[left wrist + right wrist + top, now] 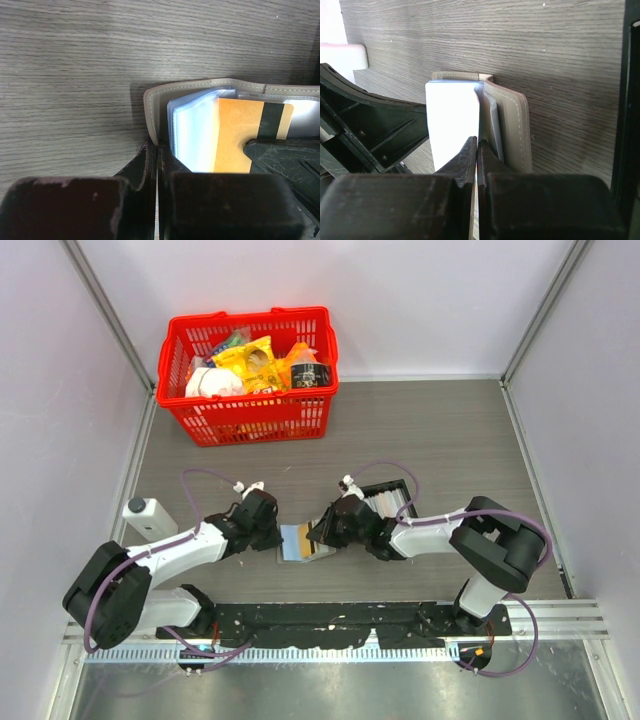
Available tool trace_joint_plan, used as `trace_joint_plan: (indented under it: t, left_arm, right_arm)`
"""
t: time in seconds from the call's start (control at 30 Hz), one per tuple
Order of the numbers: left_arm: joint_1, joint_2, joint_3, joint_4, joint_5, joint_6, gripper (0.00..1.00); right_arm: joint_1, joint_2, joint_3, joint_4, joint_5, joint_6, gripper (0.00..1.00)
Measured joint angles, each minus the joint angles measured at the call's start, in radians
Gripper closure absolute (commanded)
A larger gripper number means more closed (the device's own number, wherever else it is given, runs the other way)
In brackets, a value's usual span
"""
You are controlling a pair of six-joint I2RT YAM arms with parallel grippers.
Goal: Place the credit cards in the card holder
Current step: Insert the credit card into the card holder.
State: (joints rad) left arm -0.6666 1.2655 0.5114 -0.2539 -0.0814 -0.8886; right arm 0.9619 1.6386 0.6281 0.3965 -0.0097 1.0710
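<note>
The grey-beige card holder [297, 542] lies open on the table between both grippers. In the left wrist view its flap [152, 107] curves round pale blue pockets [192, 132]. A tan-orange credit card [235, 132] with a black stripe lies across them. My left gripper [156, 147] is shut, and the flap's edge runs in between its fingertips. My right gripper [478, 142] is shut on the pale pockets' edge, beside the holder's cover [512, 125]. Its finger [285, 160] rests on the card. More pale cards stand in the black tray [388, 498].
A red basket [250, 375] full of packets stands at the back left. A white box [148, 515] sits left of the left arm. The black tray's wall [626, 100] stands close to the right of the right gripper. Grey walls enclose the table.
</note>
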Motion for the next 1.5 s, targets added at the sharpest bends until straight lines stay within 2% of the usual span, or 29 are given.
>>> trace_joint_plan:
  t: [0.2,0.23,0.37,1.07,1.23,1.5]
  left_arm:
    - [0.0,0.0,0.0,0.002,0.002,0.003,1.0]
    - [0.0,0.0,0.0,0.002,0.003,0.003,1.0]
    - [0.0,0.003,0.0,0.007,0.003,0.003,1.0]
    - [0.0,0.034,0.016,0.024,0.015,0.012,1.0]
    - [0.0,0.034,0.018,0.022,0.014,0.012,1.0]
    - [0.0,0.036,0.018,0.031,0.015,0.011,1.0]
  right_arm:
    - [0.006,0.001,0.051,-0.105,0.033,-0.039,0.8]
    - [0.006,0.004,0.06,-0.125,0.037,-0.048,0.76]
    - [0.006,0.007,0.068,-0.168,0.053,-0.068,0.7]
    - [0.036,0.054,0.166,-0.268,0.07,-0.132,0.64]
    - [0.037,0.056,0.186,-0.299,0.071,-0.137,0.58]
    - [0.037,0.038,0.17,-0.297,0.068,-0.134,0.55]
